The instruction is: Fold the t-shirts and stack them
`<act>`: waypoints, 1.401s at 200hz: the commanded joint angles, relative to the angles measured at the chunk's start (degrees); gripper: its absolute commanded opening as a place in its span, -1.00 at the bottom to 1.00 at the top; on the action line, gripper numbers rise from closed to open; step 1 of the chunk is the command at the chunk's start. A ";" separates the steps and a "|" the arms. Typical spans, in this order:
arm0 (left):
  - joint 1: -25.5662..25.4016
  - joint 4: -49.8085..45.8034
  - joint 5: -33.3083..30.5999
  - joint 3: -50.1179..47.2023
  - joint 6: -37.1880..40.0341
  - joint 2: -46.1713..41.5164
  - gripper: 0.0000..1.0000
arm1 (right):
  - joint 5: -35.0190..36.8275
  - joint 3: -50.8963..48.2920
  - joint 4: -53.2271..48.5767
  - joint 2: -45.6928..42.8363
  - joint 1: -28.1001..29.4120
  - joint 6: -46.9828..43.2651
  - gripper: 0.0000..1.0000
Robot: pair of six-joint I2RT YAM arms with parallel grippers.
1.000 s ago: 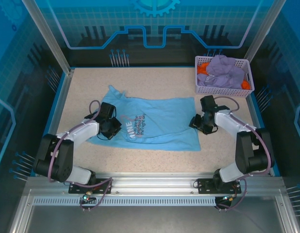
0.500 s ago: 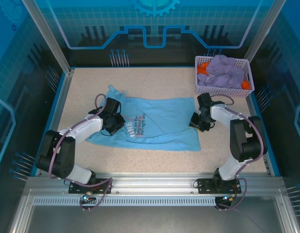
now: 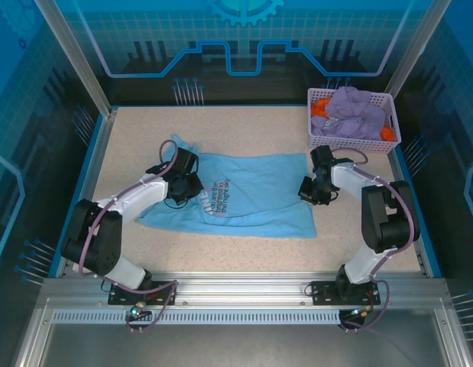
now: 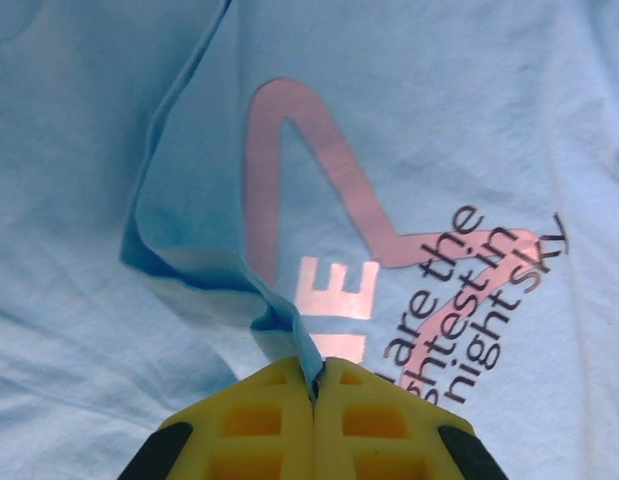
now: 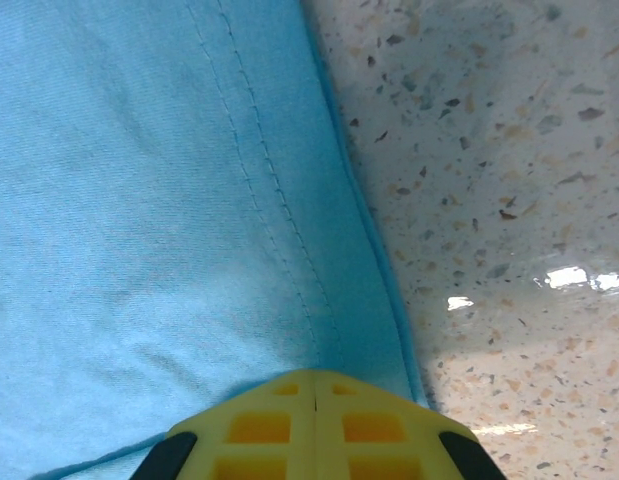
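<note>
Sky-blue t-shirt [image 3: 255, 195] lies spread front-up on the speckled tabletop [image 3: 236, 130], between the two grippers.

Left gripper [image 4: 316, 375]: yellow fingers [image 4: 254, 420] fully closed, pinching a raised ridge of the shirt cloth. The ridge climbs from the flat fabric into the seam between the pads, with a shadowed fold just left of the fingertips. Chest print [image 4: 334, 290] sits directly ahead and to the right of the tips: pink stroke, white block letters, dark script lines.

Right gripper [image 5: 317, 385]: fingers closed, pads meeting with no gap, sitting over the shirt's stitched hem. Cloth runs ahead and to the left of the tips, bare tabletop to their right. Cannot tell whether any cloth is caught between the pads.

Overhead: left gripper [image 3: 192, 183] at the shirt's chest, right gripper [image 3: 306, 191] at its opposite edge. Beyond the right fingers, well apart, a mesh basket [image 3: 351, 142] holds crumpled lavender shirts [image 3: 351, 107] and orange shirts [image 3: 321, 108].
</note>
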 commanded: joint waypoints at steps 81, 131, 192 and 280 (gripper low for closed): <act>-7.63 -12.01 -6.00 21.28 11.57 17.04 -0.88 | 1.93 -4.92 -0.63 -8.01 -1.82 3.47 -1.00; -9.24 -18.86 -9.60 29.23 12.52 22.86 -0.15 | 1.43 -6.19 -0.80 -8.63 -2.78 4.31 -0.99; -0.73 -15.39 -14.06 18.59 7.55 6.37 0.30 | 0.17 -8.45 0.76 -11.02 -5.16 5.53 -0.99; 21.99 -4.34 1.89 -10.07 -3.64 -10.22 0.80 | -2.49 -9.18 1.95 -10.47 -7.31 5.88 -0.57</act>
